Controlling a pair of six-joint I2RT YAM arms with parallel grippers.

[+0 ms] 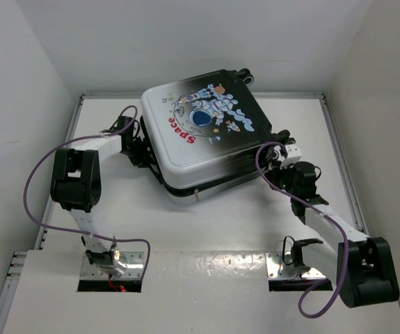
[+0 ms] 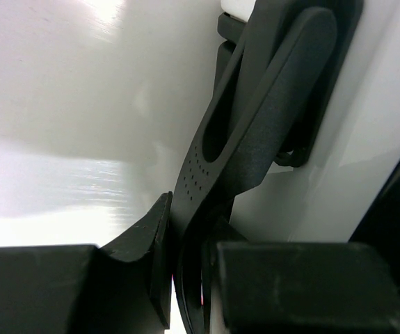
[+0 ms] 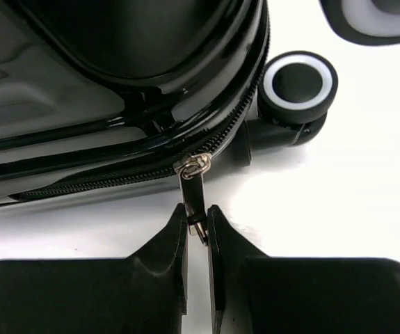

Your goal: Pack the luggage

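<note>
Right gripper [image 3: 197, 226] pinches zipper pull [image 3: 193, 195] at luggage [image 1: 200, 139] corner; left gripper [image 2: 189, 261] clamps side handle [image 2: 262, 132].

The case [image 1: 186, 156] is white fading to black, with red letters. Above the right pincer [image 3: 197, 219], a black, white-ringed wheel [image 3: 298, 82].

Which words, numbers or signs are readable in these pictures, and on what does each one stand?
"Space": red letters on the white shell of the luggage, beside the astronaut drawing.
Small reddish marks near the shell's far-left corner: too small to read.
Left wrist and right wrist views: no text.
</note>
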